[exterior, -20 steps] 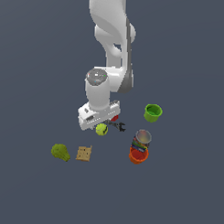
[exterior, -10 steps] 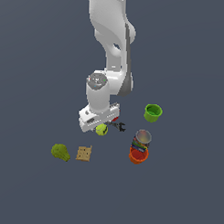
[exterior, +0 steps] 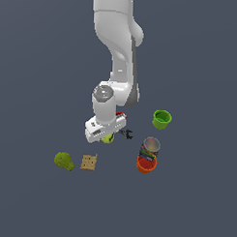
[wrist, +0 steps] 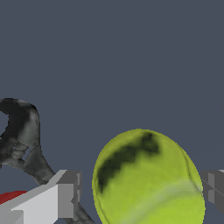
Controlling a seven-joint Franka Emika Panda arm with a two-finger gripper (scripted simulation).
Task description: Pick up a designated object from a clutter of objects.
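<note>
The white jointed robot arm [exterior: 115, 57] reaches down over the dark grey floor [exterior: 195, 205]. Its gripper [wrist: 139, 192] is spread apart, with the grey fingers [wrist: 70, 193] on either side of the small yellow-green tennis ball with a dark mark [wrist: 146, 179], not pressing it. The twisted dark metal wrench [wrist: 24, 140] lies just beside the ball.

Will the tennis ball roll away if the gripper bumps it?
Probably yes: the tennis ball is round with nothing seen propping it. Its fuzzy-looking skin should grip fairly well, not slip. The gripper has a finger on each side, so a centred squeeze likely traps it.
</note>
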